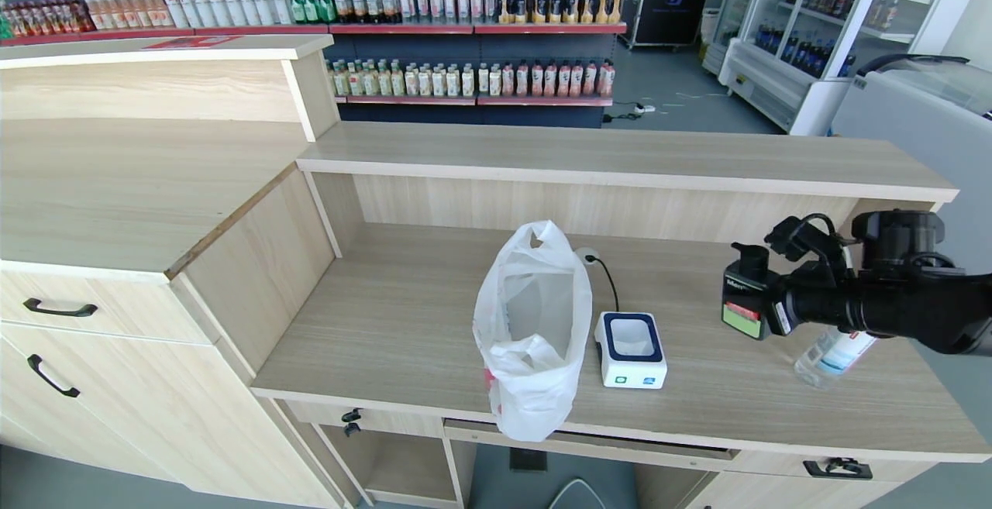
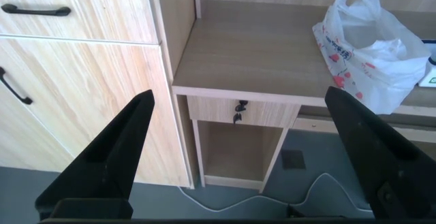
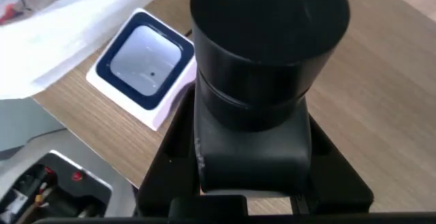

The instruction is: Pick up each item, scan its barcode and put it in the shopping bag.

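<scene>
**At right of frame: black container held over the checkout counter**

1. Task item: a black container (image 1: 745, 298) with a green-and-red label is at the right edge of the head view, above the counter (image 1: 403, 331). The right gripper (image 1: 767, 301) is closed around it. The right wrist view shows its round black top.
2. Barcode scanner (image 1: 631, 348): white with a blue-rimmed window, flat on the counter at centre frame, well apart from the held container. Its cable (image 1: 608, 276) runs toward the back panel.
3. Shopping bag (image 1: 532, 331): white plastic, standing open, just left of the scanner.
4. Clear bottle (image 1: 833, 358): on the counter at lower right, beneath the right arm.
5. Left gripper (image 2: 238, 91): fingers (image 2: 116, 159) spread wide with nothing between them, facing the counter's front left corner.
</scene>
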Robot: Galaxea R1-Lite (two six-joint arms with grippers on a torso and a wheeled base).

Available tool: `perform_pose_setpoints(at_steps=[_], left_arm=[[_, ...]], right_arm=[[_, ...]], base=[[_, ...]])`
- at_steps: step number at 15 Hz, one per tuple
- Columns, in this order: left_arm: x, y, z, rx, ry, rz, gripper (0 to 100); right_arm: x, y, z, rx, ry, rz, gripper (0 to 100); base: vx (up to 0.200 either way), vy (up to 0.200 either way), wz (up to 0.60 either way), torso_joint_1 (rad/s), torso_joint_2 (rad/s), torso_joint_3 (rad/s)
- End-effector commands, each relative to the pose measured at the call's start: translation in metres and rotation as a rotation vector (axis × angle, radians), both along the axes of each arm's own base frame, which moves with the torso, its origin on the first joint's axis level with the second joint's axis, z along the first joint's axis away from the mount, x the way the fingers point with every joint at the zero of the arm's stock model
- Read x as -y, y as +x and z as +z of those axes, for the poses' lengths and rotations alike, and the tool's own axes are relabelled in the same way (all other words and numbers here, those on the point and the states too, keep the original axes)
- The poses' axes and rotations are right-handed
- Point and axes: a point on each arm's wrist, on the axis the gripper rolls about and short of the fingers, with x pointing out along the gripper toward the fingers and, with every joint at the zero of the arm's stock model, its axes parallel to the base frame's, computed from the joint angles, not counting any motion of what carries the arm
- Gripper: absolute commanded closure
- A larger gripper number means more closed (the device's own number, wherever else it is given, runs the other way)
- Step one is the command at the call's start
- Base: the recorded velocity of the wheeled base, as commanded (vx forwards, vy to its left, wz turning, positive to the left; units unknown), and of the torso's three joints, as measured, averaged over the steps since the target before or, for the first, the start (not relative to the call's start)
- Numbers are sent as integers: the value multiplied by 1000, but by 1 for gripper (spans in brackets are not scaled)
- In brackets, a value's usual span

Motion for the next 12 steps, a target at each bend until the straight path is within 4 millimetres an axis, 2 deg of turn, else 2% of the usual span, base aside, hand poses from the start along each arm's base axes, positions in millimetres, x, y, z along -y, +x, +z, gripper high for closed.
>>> perform_pose_setpoints(at_steps=[1,4,7,8,9,10,12], left_arm=[[0,0,0,1,0,0,0],[0,0,0,1,0,0,0],[0,0,0,1,0,0,0],[0,0,0,1,0,0,0],[0,0,0,1,0,0,0],[0,0,0,1,0,0,0],[0,0,0,1,0,0,0]], right_arm=[[9,-30,29,139,-84,-29,100],[7,-40,52,303,-116,-33,100],[0,-34,69,446,-144,-49,100],[-17,-20,77,498,-69,-48,100],[-20,-15,77,497,-41,-44,100],[-40,12,71,461,76,-30,100],[-51,38,44,384,118,-16,100]], base=[[0,0,0,0,0,0],[0,0,0,0,0,0],[0,0,600,2,2,2],[0,0,600,7,-2,2],[0,0,0,0,0,0],[0,0,0,0,0,0],[0,0,0,0,0,0]])
